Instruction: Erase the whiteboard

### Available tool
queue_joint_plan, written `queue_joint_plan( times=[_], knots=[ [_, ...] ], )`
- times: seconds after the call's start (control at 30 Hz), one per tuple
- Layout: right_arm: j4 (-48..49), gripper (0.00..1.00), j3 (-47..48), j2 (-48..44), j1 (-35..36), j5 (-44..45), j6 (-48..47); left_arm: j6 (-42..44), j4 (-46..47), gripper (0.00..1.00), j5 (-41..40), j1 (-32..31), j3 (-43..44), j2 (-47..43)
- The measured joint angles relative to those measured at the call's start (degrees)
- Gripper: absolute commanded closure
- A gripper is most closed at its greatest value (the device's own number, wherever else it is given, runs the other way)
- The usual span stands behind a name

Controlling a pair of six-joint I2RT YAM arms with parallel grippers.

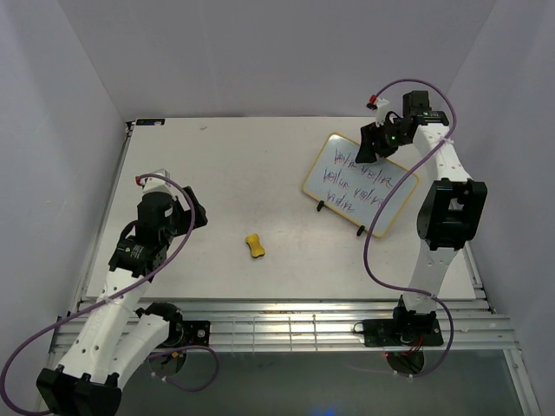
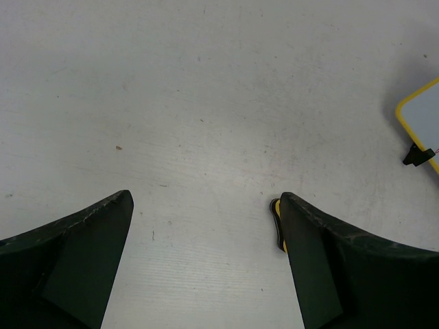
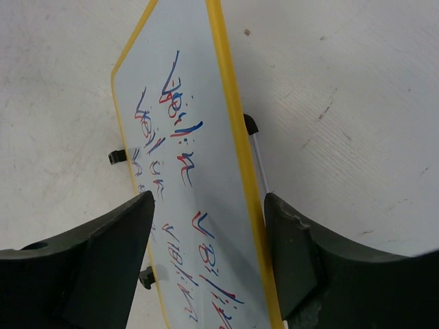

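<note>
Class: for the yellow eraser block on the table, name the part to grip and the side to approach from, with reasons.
Grip the eraser block across its narrower middle, coming straight down from above: it lies flat on the table, and its pinched waist probably offers two opposed sides.

You have a white worktop (image 1: pixel 243 165) in front of you, matte and lightly scuffed, with a small reddish speck (image 2: pixel 119 147) in the left wrist view. Plain pale panels enclose it: a left wall (image 1: pixel 52 130), a back wall (image 1: pixel 277 52) and a right wall (image 1: pixel 520 113). A ribbed metal rail (image 1: pixel 286 322) runs along the near edge. The light is soft and even.
</note>
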Motion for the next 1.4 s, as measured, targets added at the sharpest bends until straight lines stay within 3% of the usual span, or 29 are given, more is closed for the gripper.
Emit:
queue_joint_plan(
  times=[0.23,0.73,1.4],
  knots=[
    [-0.96,0.44,0.00,-0.02,-1.46,-2.82,-1.49,0.00,0.00,0.02,0.13,0.00,0.00,0.57],
    [-3.21,0.62,-2.21,-3.74,-2.34,-6.08,-4.37,0.02,0.02,0.02,0.15,0.00,0.00,1.64],
    [-2.67,0.68,-7.69,-8.48,-2.73,-7.93,-5.68,0.20,-0.04,0.02,-1.09,0.00,-0.07,-0.50]
  ],
)
